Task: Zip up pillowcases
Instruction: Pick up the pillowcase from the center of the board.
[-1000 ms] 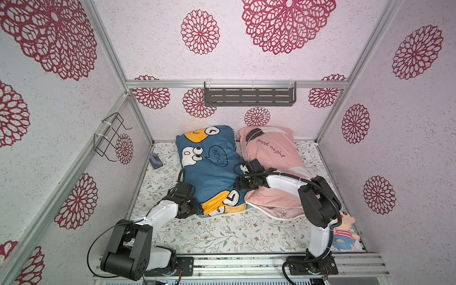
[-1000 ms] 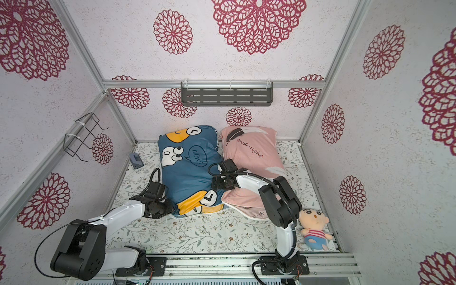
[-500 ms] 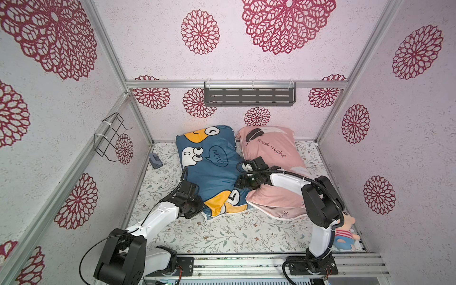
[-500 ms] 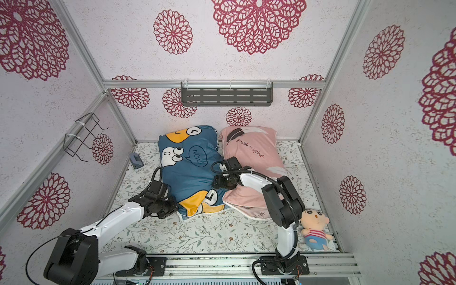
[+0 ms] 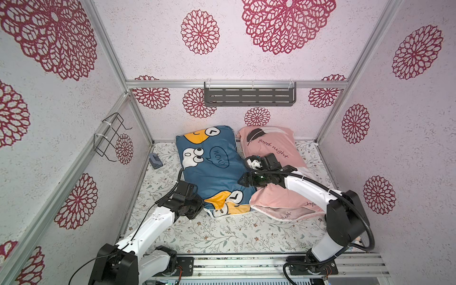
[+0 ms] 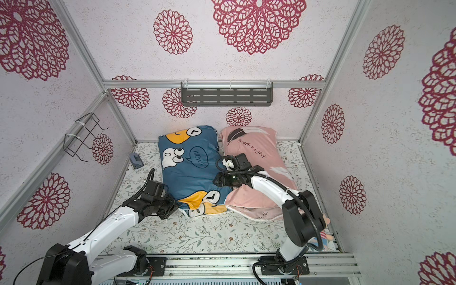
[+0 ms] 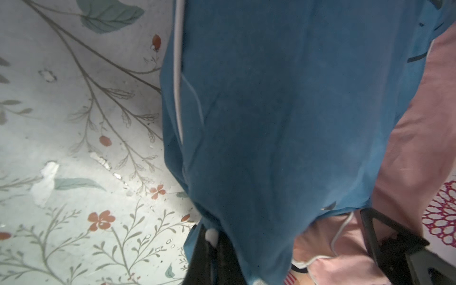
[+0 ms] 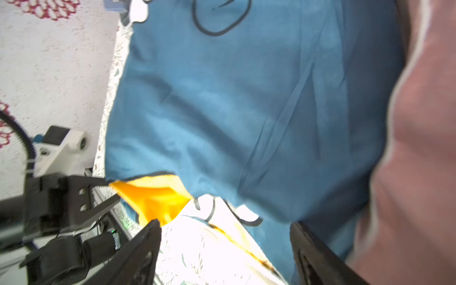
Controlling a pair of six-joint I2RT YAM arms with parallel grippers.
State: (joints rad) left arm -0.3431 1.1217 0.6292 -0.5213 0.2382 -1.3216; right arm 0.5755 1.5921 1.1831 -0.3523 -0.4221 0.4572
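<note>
blue pillow (image 5: 214, 170): on the desk (image 5: 222, 234), left of centre; long axis runs from the back wall toward the robot, near end slanting right
pink pillow (image 5: 274, 201): touching its right side, lying lengthwise the same way
left claw (image 8: 111, 187): clamped together on the blue pillow's near left corner
right claw (image 8: 224, 223): jaws wide apart, holding nothing, over the blue pillow's right edge

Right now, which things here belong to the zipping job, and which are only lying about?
Job: blue pillow; pink pillow; left end effector, shut on the blue pillow's corner; right end effector, open over it.
Lying about: grey block; doll; shelf; wire rack.
</note>
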